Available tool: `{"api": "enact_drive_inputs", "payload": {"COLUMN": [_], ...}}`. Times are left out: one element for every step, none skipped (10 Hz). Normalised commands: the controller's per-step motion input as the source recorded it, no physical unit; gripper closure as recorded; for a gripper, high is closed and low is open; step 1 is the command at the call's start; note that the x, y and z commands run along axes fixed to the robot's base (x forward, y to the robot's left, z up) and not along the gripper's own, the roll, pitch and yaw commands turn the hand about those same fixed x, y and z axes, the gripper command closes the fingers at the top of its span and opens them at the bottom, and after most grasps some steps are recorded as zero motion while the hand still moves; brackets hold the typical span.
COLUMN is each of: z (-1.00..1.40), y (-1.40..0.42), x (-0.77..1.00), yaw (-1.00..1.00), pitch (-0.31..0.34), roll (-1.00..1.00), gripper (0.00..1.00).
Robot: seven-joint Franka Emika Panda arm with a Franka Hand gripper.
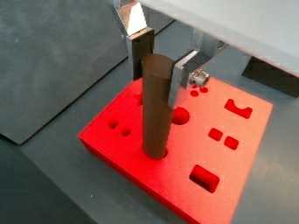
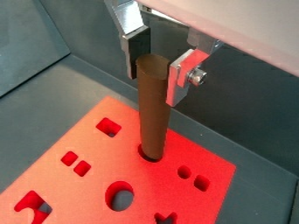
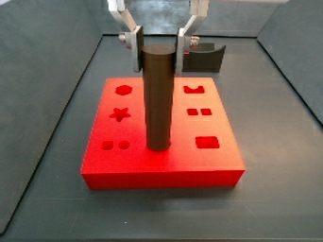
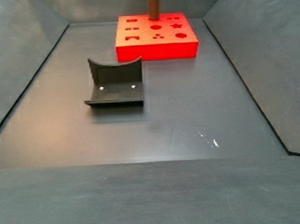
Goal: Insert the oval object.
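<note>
The oval object (image 1: 156, 118) is a tall brown peg standing upright with its foot in a hole of the red block (image 1: 122, 144). It shows the same way in both wrist views (image 2: 152, 114) and in a side view (image 3: 159, 95). My gripper (image 1: 163, 80) is at the peg's top, one silver finger on each side. In a side view (image 3: 159, 43) no gap shows between either finger and the peg, so the jaws are closed on it. In the far side view only the peg's lower part (image 4: 153, 3) shows above the block (image 4: 158, 39).
The red block (image 3: 164, 170) has several other shaped holes around the peg. The dark fixture (image 4: 114, 83) stands on the grey floor, apart from the block, and shows behind it in a side view (image 3: 206, 57). Grey walls enclose the floor.
</note>
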Motion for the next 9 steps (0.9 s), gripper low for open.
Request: {"api": "enact_drive_inputs", "payload": {"z": [-0.07,-0.14,-0.13,-0.01,-0.03,-0.11,0.0,0.0,0.0], "y": [0.01,0.04,0.01,0.0,0.06,0.1,0.0,0.0,0.0], "x": [0.0,0.0,0.0,0.0,0.0,0.01,0.0,0.0,0.0], "yaw": [0.0,0.03,0.11,0.03,0.0,0.03,0.0,0.0,0.0], "pitch": [0.001,0.0,0.0,0.0,0.003,0.019,0.0,0.0,0.0], "roll": [0.07,0.07,0.04,0.0,0.01,0.03,0.01,0.0,0.03], "gripper": [1.0,1.0,1.0,1.0,1.0,1.0,1.0,1.0,1.0]}}
